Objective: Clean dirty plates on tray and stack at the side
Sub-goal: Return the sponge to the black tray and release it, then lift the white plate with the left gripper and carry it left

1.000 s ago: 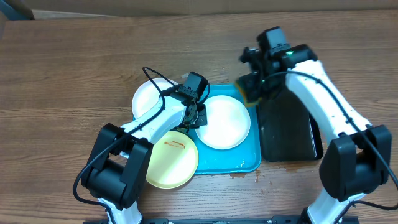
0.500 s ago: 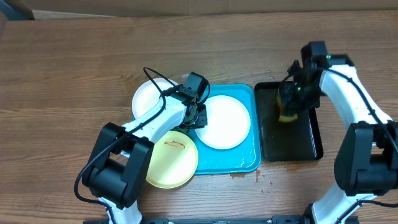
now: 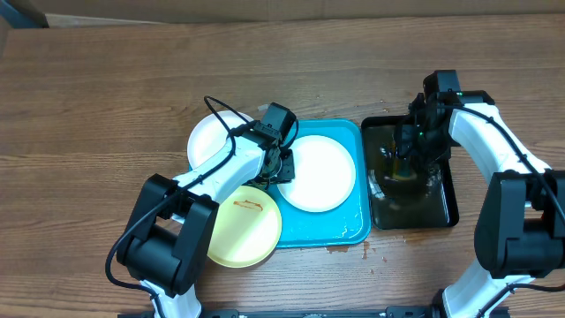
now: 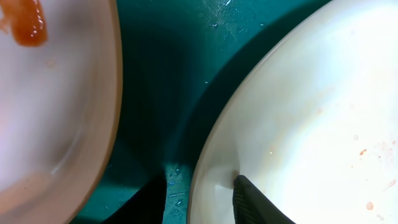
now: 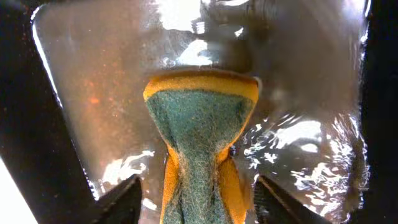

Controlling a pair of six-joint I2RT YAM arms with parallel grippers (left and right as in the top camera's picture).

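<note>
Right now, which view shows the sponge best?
The right wrist view: the sponge fills the middle, green face and yellow edges clear. Overhead shows only a small yellow bit; left wrist shows none.

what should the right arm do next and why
Probably lift the right gripper straight up, clear of the sponge. Its jaws stand apart on either side of the sponge, which sits in the wet black tray. So nothing seems held, and a sideways pull could drag the sponge along.
</note>
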